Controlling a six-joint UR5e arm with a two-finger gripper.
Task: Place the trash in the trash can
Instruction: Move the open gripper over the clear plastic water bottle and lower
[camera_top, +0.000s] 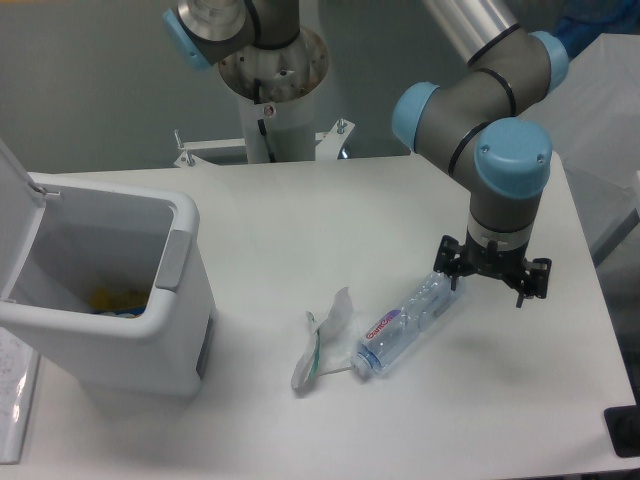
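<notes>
One arm bent downward, end effector (492, 285) beside bottle (408, 322); finger state unclear

Single fixed cam, set high at the table's (300, 210) front edge, angled down and facing the arm's base (275, 95) at the far side. Mid-range framing: whole tabletop approx. in shot, trash can (120, 330) cropped at left, arm's upper links cut off at top. Only one view, so no overlap w/ another.
</notes>
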